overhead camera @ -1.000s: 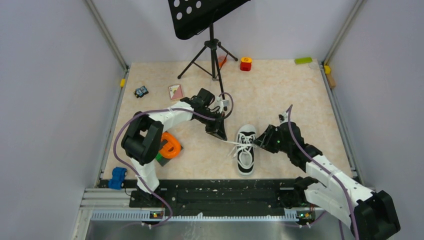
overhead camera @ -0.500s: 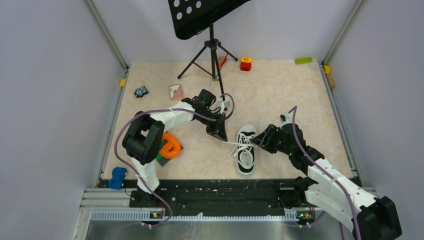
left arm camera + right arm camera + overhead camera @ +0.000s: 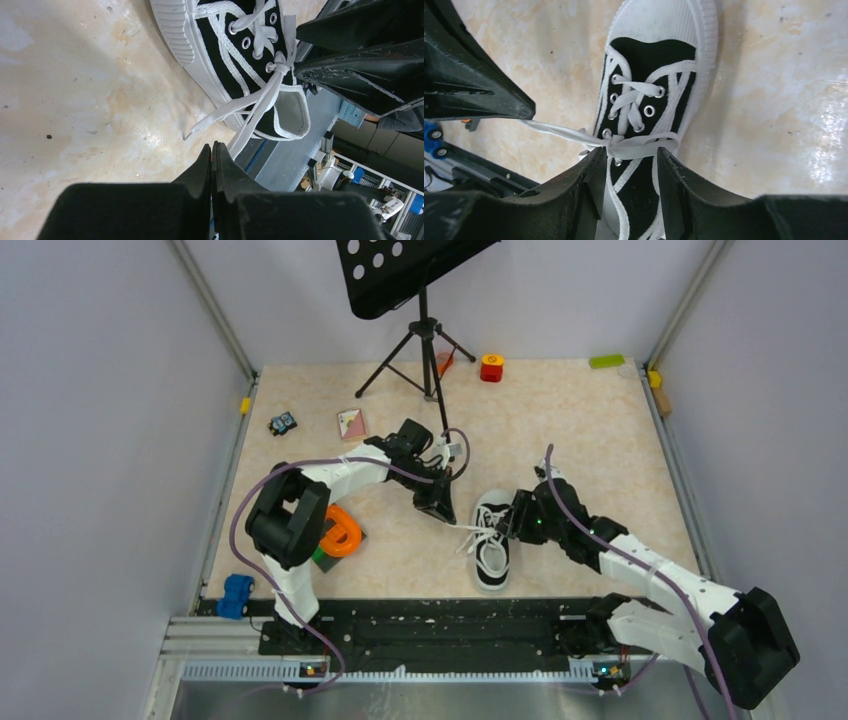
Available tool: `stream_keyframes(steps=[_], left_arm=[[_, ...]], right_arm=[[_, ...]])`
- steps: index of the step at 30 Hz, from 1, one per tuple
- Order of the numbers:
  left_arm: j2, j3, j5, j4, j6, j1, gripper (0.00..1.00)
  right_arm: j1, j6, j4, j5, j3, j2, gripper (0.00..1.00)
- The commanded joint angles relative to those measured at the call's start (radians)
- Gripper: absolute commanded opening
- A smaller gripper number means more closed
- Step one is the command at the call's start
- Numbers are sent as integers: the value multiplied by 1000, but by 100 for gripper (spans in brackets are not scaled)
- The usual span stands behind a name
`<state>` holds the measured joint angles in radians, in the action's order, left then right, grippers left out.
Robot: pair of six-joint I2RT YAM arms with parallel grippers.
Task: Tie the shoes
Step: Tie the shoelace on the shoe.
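Left hand [image 3: 440, 508]: jaws fully closed, pinching one white lace [image 3: 252, 117] at the tips. From the pinch the strand runs approx. straight, rightward, to the top eyelets. It looks drawn out, not slack. Hand sits just left of the sneaker, tips low over the bench [image 3: 560, 430].

Second lace end [image 3: 200, 127]: loose on the bench, left side of the sneaker, not held.

Sneaker [image 3: 491, 558]: upright on its sole at bench centre, near the front edge, between the two hands. Toe cap [image 3: 664, 20] points away from the arm bases, heel toward them. Laces are tied in a bow at the top eyelets. Bow is formed.

Handling (est.):
- Sneaker is small, prob. light. Expect it to slide or yaw on the smooth bench if a lace is pulled hard sideways.
- Canvas upper is soft; rubber sole and toe cap are stiff.
- Laces are flat, limp and thin, so they will slip from a shallow pinch.
- Grip pts.: mid-strand or near the tip, flat side across the pads. Avoid the eyelet zone, which leaves little clearance.

Right hand [image 3: 629, 155]: at the sneaker's right side, tips over the top eyelets. Jaws stand partway apart, straddling the knot, and nothing is clamped. Whether the pads touch the lace cannot be determined.
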<state>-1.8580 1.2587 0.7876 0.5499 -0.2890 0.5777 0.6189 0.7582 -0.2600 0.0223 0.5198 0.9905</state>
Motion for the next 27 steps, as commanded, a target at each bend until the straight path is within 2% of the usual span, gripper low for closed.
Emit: stream_keyframes(steps=[1, 13, 27], left_arm=[[2, 14, 9, -5, 2, 1, 0], [0, 16, 11, -6, 2, 2, 0], [-1, 14, 12, -7, 4, 5, 0]], right_arm=[[15, -51, -27, -83, 52, -9, 43], [21, -54, 35, -57, 28, 37, 43], [21, -47, 3, -80, 25, -8, 2]])
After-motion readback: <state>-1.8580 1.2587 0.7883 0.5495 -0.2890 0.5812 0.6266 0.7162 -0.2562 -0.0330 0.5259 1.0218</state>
